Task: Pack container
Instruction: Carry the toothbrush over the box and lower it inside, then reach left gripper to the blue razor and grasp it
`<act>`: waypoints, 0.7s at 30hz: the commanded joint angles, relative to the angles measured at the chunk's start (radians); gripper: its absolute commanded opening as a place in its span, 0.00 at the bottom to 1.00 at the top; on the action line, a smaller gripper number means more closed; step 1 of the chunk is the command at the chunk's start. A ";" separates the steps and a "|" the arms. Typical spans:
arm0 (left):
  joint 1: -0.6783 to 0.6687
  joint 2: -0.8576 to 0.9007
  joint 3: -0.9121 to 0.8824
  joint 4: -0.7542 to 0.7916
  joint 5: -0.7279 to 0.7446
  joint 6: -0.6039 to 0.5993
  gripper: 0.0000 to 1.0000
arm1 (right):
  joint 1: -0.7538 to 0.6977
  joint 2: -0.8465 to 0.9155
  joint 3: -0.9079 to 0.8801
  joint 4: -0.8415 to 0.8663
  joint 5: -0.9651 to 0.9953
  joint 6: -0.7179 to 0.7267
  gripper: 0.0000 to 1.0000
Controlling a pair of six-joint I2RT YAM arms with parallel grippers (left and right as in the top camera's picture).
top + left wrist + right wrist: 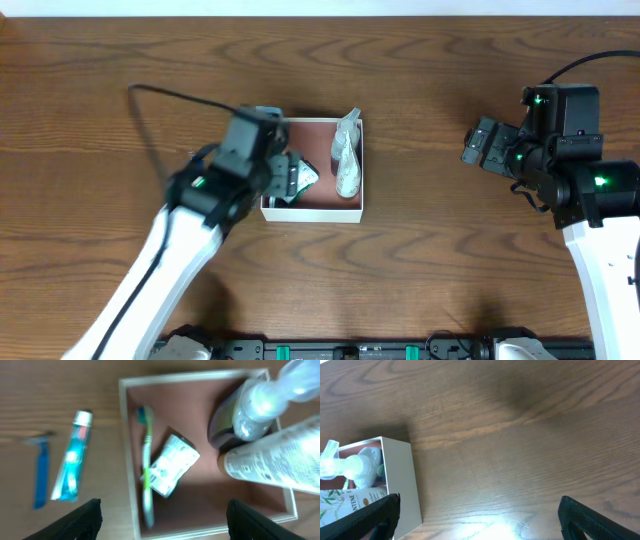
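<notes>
Left gripper, right gripper: jaws apart.

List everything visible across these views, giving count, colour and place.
container: one, white walls, reddish inside, mid-table
toothbrush: one, green and blue, in the container along one wall
packet: one, white with print, in the container beside the toothbrush
pump bottle: one, clear, in the container at the opposite side
printed bottle: one, white, in the container next to the pump bottle
toothpaste tube: one, blue with a white cap, on the table outside the container
razor: one, blue, on the table beside the tube
table: one, brown wood
left gripper: one, black, open, above the container
right gripper: one, black, open, above bare table
</notes>
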 commanded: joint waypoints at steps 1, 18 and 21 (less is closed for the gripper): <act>0.034 -0.066 0.026 -0.055 -0.170 0.010 0.80 | -0.008 -0.004 0.001 0.000 -0.004 0.012 0.99; 0.565 0.399 -0.004 0.090 0.076 0.140 0.80 | -0.008 -0.004 0.001 0.000 -0.004 0.012 0.99; 0.567 0.476 -0.004 0.146 0.076 0.159 0.81 | -0.008 -0.004 0.001 0.000 -0.004 0.012 0.99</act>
